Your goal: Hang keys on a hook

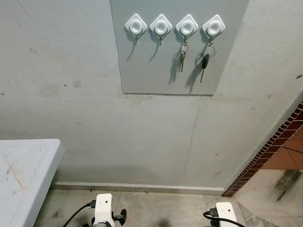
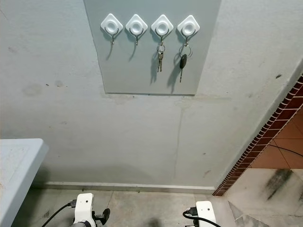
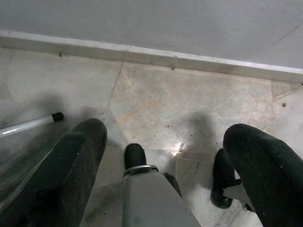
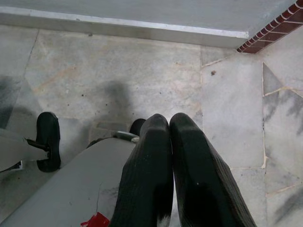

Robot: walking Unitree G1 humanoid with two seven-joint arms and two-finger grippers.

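With the left gripper [image 3: 165,156] spread wide and the right gripper [image 4: 170,156] pressed shut on nothing, both hung low, the keys [image 1: 182,60] are seen hooked on the board [image 1: 142,71] well above, so the hanging is judged done.

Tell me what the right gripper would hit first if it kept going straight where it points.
Most likely the stone floor. The right gripper hangs with its fingers shut, aimed down at the tiles short of the wall's skirting; nothing lies between, though depth is hard to judge.
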